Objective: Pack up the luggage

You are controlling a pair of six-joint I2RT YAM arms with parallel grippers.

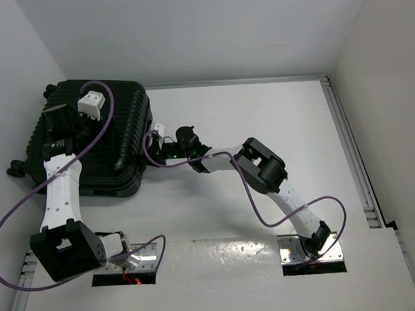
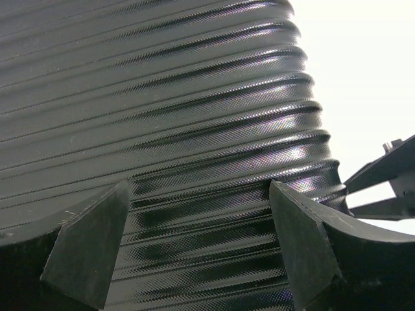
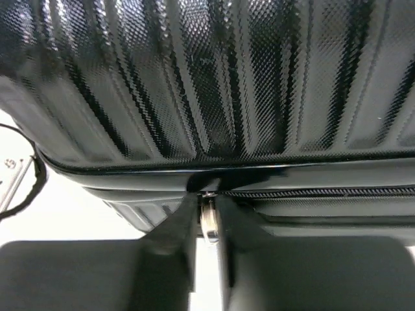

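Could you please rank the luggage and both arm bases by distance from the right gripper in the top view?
1. luggage, right beside the right gripper, on its left.
2. left arm's base, near-left edge.
3. right arm's base, near-right edge.

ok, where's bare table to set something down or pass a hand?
Widest: table right of the right arm, out to the side rail. Also the patch between it and the left arm, near side of the luggage. Crowded: luggage's right edge, where the right gripper pinches the zipper pull; left gripper open over the shell.
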